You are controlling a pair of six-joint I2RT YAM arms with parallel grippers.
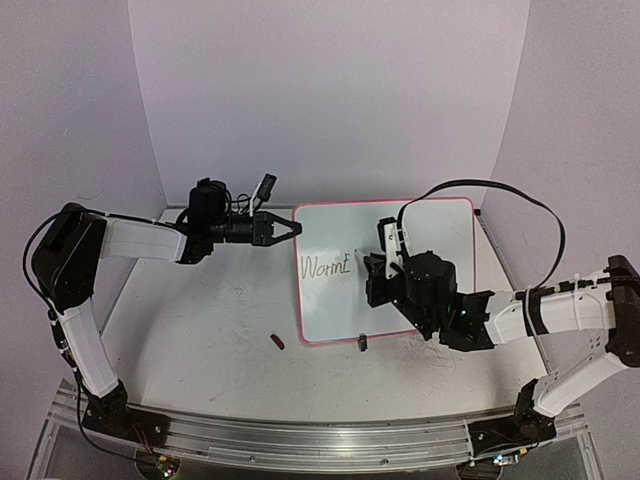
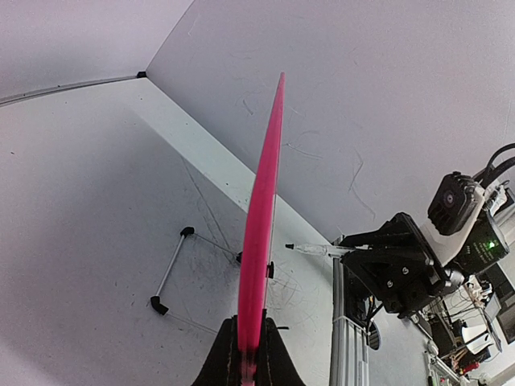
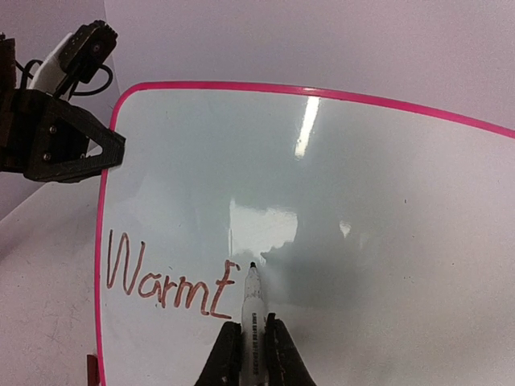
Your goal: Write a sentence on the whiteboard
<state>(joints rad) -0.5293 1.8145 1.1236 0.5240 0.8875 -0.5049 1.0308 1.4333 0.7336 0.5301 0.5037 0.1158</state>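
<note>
Indoors, pale walls (image 1: 330,90) are enclosing a scuffed counter (image 1: 200,320); left tool (image 1: 290,229) is clamping the whiteboard (image 1: 440,235), right tool (image 3: 253,334) gripping a marker (image 3: 253,293).

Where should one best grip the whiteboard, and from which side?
Grip the whiteboard on its thin left frame edge, from the left, as the left pincer does: the slim edge fits between the jaws, and the face is free for the marker.

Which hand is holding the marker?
The right hand, marker tip beside the written letters; the left hand instead clamps the whiteboard frame edge.
</note>
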